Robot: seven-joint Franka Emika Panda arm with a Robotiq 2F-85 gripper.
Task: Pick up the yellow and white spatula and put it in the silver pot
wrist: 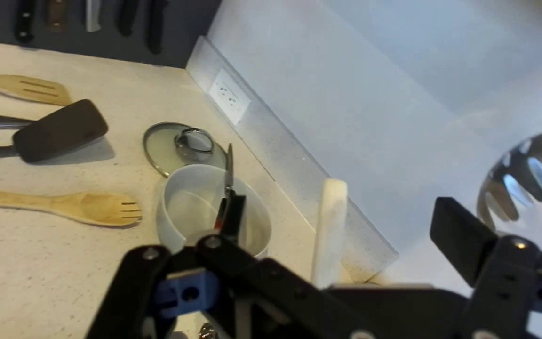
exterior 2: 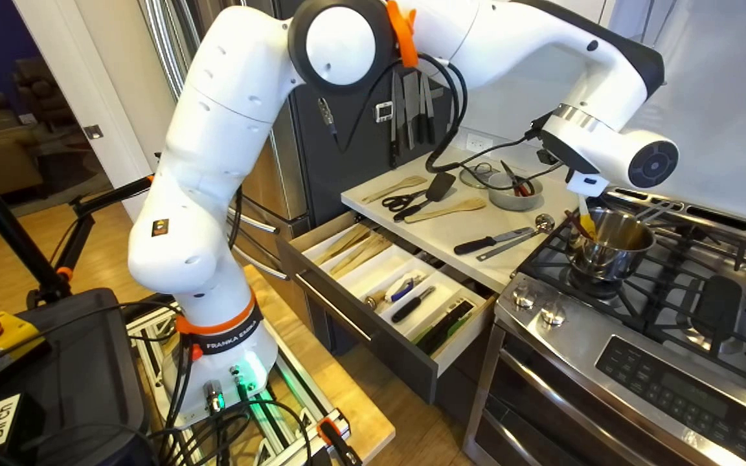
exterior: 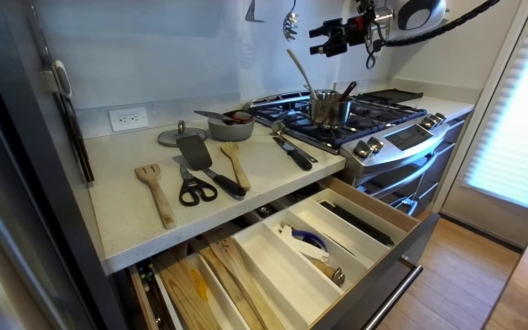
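Yellow and white spatula (exterior 2: pixel 586 221) leaning in the silver pot (exterior 2: pixel 604 262) on the stove (exterior 2: pixel 577 338); dark-red-handled utensil (exterior: pixel 348 91) slanting from same pot; gripper (exterior: pixel 313 41) above, jaws spread wide, apart from the spatula.

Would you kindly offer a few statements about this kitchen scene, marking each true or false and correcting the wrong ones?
1. The yellow and white spatula is in the silver pot. True.
2. The silver pot is covered. False: it is open, and the glass lid lies on the countertop.
3. The yellow and white spatula is being gripped. False: the gripper is open and apart from it.
4. The black-handled scissors lie on the countertop. True.
5. The drawer below the countertop is open. True.
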